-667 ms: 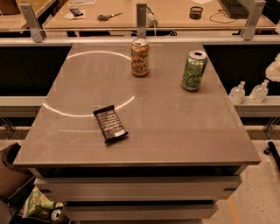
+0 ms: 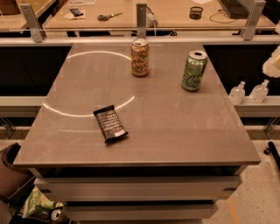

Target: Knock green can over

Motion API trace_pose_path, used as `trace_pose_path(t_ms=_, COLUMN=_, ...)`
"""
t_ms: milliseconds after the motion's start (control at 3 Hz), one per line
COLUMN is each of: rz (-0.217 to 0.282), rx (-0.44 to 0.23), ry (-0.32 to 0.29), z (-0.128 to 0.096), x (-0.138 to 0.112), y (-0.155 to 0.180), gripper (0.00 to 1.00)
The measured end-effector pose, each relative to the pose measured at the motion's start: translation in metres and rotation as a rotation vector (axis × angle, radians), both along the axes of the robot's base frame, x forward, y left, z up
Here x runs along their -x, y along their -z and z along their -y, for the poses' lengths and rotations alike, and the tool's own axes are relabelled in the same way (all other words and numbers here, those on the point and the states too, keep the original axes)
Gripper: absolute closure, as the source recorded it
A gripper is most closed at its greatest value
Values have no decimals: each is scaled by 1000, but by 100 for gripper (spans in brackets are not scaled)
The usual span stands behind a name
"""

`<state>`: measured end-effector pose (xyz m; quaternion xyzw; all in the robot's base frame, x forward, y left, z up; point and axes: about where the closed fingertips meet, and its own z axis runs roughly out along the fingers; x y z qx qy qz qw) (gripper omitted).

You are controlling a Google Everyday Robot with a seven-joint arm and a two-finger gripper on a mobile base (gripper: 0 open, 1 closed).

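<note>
The green can stands upright on the grey table, towards its far right. It is pale green with dark script and a silver top. The orange-tan can stands upright at the far middle, to the left of the green can. My gripper shows only as a pale shape at the right edge of the view, to the right of the green can and well apart from it, off the table's side.
A black snack bar wrapper lies on the table left of centre. Two small clear bottles stand on a low ledge to the right of the table. A wooden desk with scissors and cables runs behind a rail.
</note>
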<state>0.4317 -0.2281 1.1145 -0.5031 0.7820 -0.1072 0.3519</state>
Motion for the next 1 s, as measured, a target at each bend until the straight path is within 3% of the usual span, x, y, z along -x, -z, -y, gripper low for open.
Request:
trace_pose_path(t_ms=333, rz=18, rx=-56, ry=13, z=4, x=-20, y=2, gripper=0)
trace_pose_path(t_ms=1000, rz=73, rx=-325, ry=-5, z=11, x=-77, y=38, gripper=0)
